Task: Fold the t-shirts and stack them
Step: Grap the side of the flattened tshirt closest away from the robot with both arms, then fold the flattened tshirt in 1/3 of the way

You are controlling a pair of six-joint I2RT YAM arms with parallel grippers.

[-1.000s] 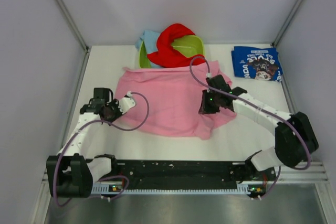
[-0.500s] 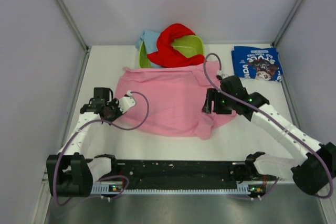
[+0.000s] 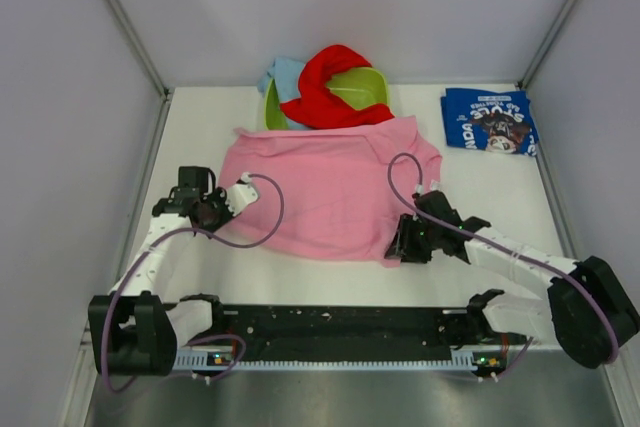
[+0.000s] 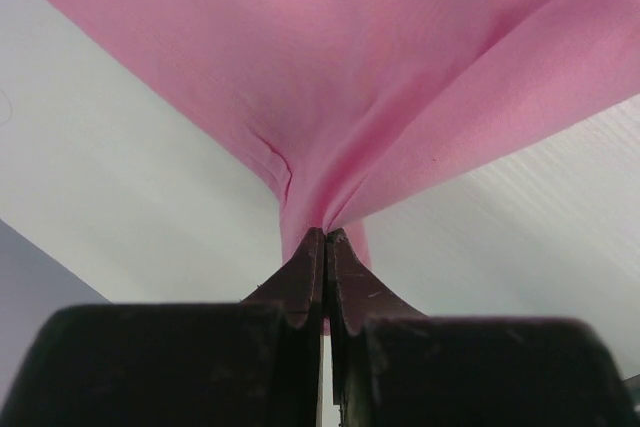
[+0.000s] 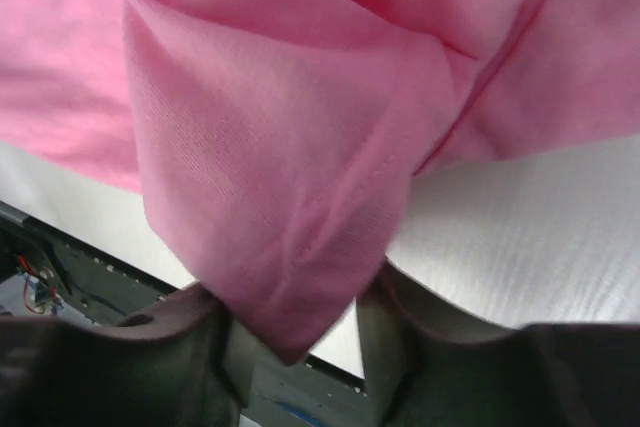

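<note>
The pink shirt (image 3: 320, 192) lies spread just in front of the tub (image 3: 272, 107). It is judged light, limp and easily bunched, so take hold at hems and corners, never mid-panel. The left gripper (image 4: 325, 237) is clamped on the shirt edge left of the tub. The right gripper (image 5: 290, 299) has its jaws apart around a corner fold, farthest from the tub. 1 folded navy shirt (image 3: 490, 120) lies right of the tub; its white lettering is too small to read.
</note>
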